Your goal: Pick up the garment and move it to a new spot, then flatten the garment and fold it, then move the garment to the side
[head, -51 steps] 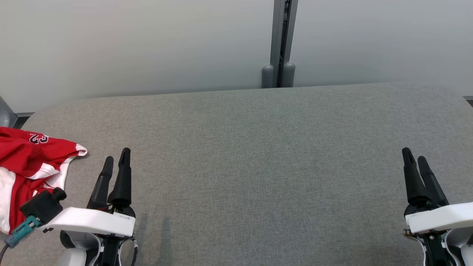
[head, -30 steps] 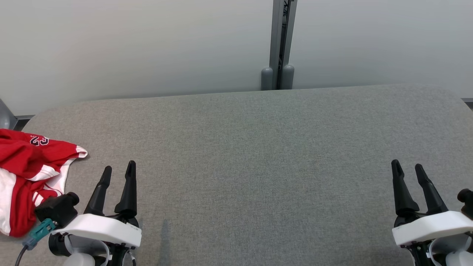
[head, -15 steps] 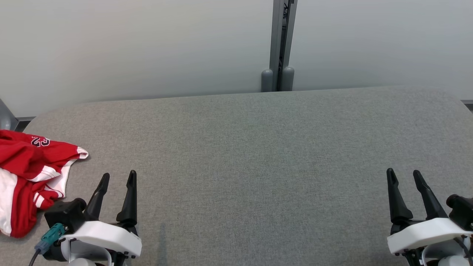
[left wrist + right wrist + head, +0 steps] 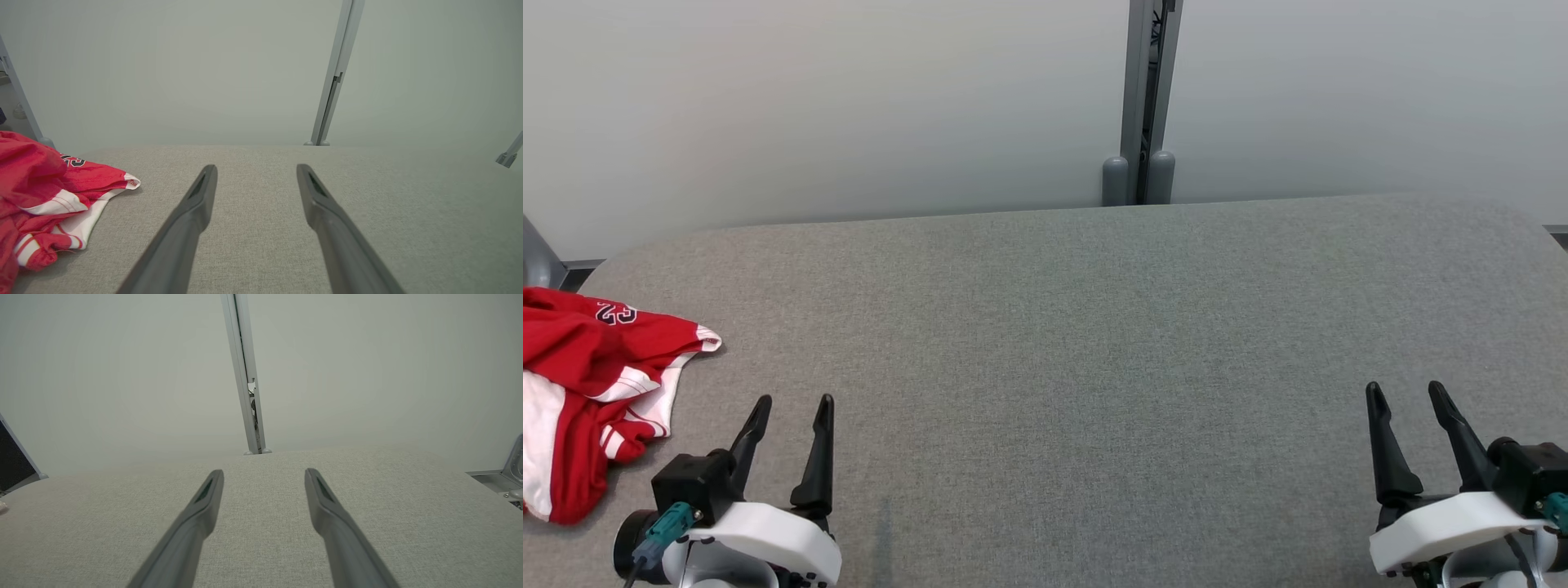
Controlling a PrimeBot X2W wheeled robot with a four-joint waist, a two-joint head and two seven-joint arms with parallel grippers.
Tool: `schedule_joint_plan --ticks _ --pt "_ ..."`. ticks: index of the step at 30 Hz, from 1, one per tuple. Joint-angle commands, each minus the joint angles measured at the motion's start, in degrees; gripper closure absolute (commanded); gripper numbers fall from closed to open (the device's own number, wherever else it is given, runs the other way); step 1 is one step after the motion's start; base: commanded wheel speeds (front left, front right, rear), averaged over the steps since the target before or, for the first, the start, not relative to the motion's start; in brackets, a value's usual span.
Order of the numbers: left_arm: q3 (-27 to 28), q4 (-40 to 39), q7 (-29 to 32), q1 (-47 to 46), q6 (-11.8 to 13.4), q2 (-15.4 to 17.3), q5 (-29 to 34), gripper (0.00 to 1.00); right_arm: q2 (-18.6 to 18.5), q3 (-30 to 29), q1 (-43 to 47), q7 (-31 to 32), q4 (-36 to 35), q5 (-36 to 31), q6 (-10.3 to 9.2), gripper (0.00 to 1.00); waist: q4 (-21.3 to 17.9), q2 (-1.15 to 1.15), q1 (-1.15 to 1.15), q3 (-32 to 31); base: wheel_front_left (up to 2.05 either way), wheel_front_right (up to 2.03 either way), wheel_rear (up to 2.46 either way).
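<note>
Since the garment point(image 4: 588, 384) is the whole job, starting there: it's a red piece with white trim and a dark printed number, lying crumpled at the far left edge of the head view, about mid-height. Part of it runs off the frame, so I can't really tell its full shape or which way it's facing.

My guess is it's light, thin and floppy, probably a bit slick like jersey fabric. It should lift easily but will sag, slide and bunch rather than hold any shape. The best place to grab looks like the white-trimmed corner point(image 4: 707, 339) poking out to the right, since it lies flat and clear of the pile. A pinch into the middle of the heap would likely catch several layers at once.

The left gripper point(image 4: 794, 402) sits at the lower left, just right of the cloth and near it but not touching, with its fingers spread apart and nothing between them. The right gripper point(image 4: 1403, 388) is at the lower right, well apart from the cloth, also spread and empty.

Everything's on a grey fabric-covered table point(image 4: 1094, 327), with a pale wall point(image 4: 849, 106) behind and a grey post point(image 4: 1141, 98) at upper centre.
</note>
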Motion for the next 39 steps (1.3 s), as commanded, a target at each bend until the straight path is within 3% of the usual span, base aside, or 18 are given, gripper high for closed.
schedule_joint_plan --ticks 1,12,39 --pt "-0.1 0.1 -0.5 -0.6 0.3 0.5 1.1 0.0 -0.2 -0.2 0.3 -0.5 -0.2 -1.2 0.25 0.0 0.0 0.0 0.0 0.0 0.0 0.0 0.0" --pt "-0.5 3.2 -1.9 -1.3 1.1 0.5 4.8 0.0 0.6 -0.3 0.7 -1.3 1.2 -4.8 0.26 0.0 0.0 0.0 0.0 -0.2 0.0 0.0 0.0" --pt "-0.3 5.9 -3.9 -1.5 1.4 0.0 7.8 0.0 0.6 0.4 0.8 -2.4 2.7 -3.7 0.23 0.0 0.3 0.0 0.0 -0.7 0.0 0.0 0.0"
